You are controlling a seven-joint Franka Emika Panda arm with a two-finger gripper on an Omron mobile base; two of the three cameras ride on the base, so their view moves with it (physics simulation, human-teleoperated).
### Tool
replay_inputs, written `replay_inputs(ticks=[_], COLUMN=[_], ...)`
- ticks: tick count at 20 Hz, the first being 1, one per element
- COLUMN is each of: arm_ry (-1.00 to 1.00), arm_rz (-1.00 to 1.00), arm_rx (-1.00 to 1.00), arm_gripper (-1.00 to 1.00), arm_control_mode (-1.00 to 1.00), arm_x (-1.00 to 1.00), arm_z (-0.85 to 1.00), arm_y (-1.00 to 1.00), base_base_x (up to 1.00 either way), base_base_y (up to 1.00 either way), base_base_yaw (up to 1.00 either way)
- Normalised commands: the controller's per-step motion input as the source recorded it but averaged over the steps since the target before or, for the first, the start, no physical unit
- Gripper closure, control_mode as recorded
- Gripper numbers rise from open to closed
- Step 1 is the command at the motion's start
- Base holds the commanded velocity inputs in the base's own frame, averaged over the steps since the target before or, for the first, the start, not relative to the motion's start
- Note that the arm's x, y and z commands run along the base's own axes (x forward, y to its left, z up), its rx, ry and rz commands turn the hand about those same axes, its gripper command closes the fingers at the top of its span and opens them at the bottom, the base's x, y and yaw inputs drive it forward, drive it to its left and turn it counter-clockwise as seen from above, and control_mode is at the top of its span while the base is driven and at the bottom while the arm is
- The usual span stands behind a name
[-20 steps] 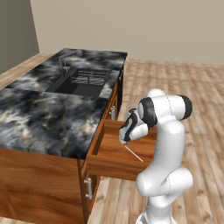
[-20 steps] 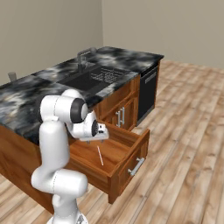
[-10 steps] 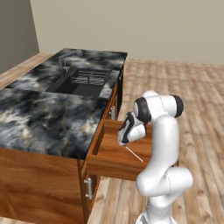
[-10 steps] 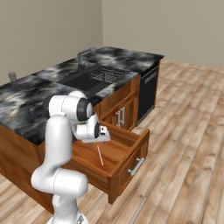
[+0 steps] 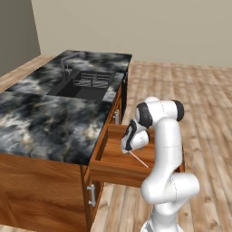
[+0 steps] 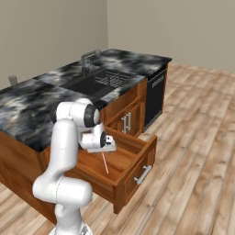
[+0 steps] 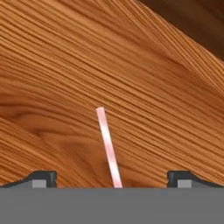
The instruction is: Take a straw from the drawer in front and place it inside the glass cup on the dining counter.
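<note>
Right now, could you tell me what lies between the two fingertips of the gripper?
In the hand view, the straw lies on the drawer floor, running up between the open gripper tips, touching neither.

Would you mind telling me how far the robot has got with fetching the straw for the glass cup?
Done: the drawer stands pulled open. In hand: the gripper is down inside it, jaws wide open on either side of the straw, which lies flat on the drawer floor, not yet gripped. Left: closing on the straw, lifting it out, and carrying it to the glass cup at the far edge of the dining counter.
</note>
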Motion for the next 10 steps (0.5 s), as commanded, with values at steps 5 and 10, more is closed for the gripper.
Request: replay_inputs(ticks=[5, 10], arm_ry=[0.05, 0.06], arm_rz=[0.00, 0.00], arm_rx=[0.01, 0.02], arm_gripper=[-1.00, -1.00], arm_control_mode=[-1.00, -1.00], arm_x=[0.00, 0.01], arm_z=[-0.33, -0.32], arm_y=[0.00, 0.00], base_base_x=[0.00, 0.00], base_base_y=[0.00, 0.00], base_base_yaw=[0.00, 0.00])
